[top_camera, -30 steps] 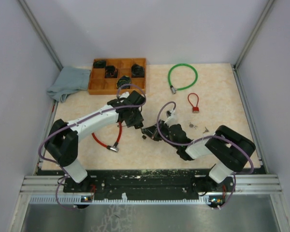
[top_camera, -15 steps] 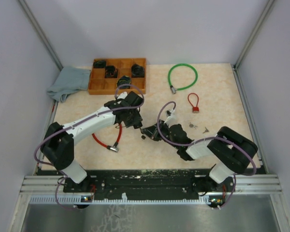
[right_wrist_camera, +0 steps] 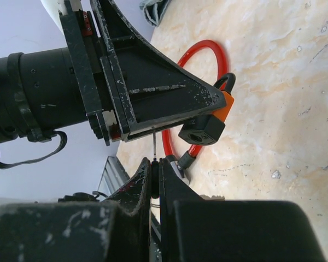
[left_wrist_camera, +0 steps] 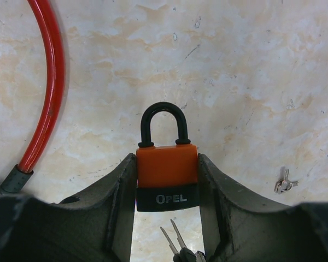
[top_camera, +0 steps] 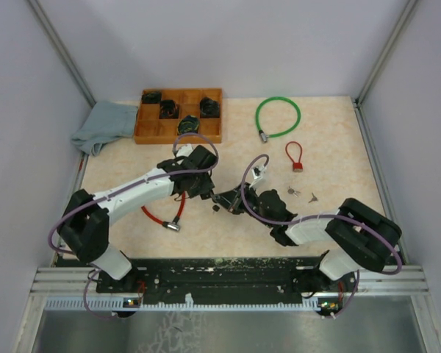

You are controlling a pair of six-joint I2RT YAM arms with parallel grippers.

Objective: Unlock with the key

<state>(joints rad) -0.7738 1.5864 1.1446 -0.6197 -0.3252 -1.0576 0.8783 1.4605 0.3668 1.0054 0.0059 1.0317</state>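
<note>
Two grippers have drawn closer: your left gripper [left_wrist_camera: 165,164] clamps the orange padlock [left_wrist_camera: 167,180], and your right gripper [right_wrist_camera: 154,162] pinches the key [right_wrist_camera: 153,144], seemingly ready for insertion.

Orange padlock [left_wrist_camera: 167,166] (black base marked OPEL), black shackle closed; two thin silver keys [left_wrist_camera: 174,239] just beneath its base.

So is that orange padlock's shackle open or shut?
Shut: both legs of the padlock's black shackle sit down in its orange body.
</note>
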